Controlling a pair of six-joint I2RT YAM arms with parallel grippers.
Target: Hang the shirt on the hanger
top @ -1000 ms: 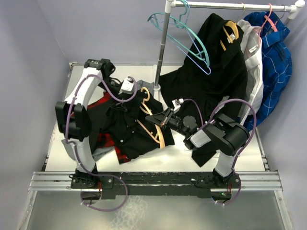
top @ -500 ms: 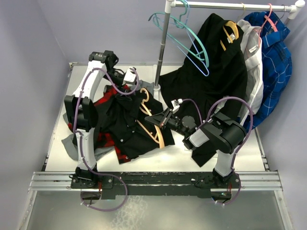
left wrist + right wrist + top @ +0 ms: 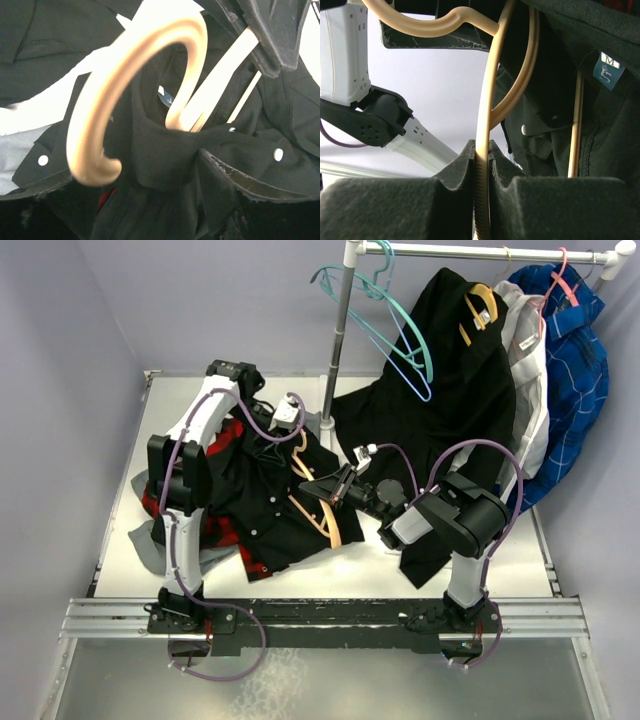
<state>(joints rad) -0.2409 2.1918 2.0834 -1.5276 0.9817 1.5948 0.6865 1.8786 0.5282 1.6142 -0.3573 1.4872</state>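
The right gripper [image 3: 322, 486] hardly moves, while the left arm [image 3: 200, 430] has swung its elbow toward the centre and carried its wrist further right.

From above, the left gripper [image 3: 272, 447] sits over the collar of the shirt [image 3: 255, 505], just beside the hook [image 3: 300, 439] of the hanger [image 3: 323, 513]. Whether its jaws are apart or together cannot be told here. The shirt lies spread at the centre left of the table [image 3: 370, 575], on top of a red-and-black plaid shirt [image 3: 218, 532]. The hanger lies at the shirt's right edge, one shoulder bare. In the upper right a rail [image 3: 480, 252] carries teal hangers [image 3: 395, 335], a longer black garment [image 3: 430, 410] and a blue checked shirt [image 3: 572, 360].

The left wrist view is filled by the blurred tan hook [image 3: 125, 85] curving across the upper left. The black shirt [image 3: 165, 165] is bunched round the hanger's neck, with white buttons [image 3: 278, 154] at the lower left and right. One dark finger [image 3: 275, 35] shows at the upper right; the jaws' state cannot be told.

In the right wrist view, the two foam pads [image 3: 395, 210] fill the bottom, closed tight on a thin tan bar of the hanger [image 3: 487, 110] that rises between them. The shirt [image 3: 560, 105] hangs at the right, its teal neck label [image 3: 608, 70] marked M in the upper right.
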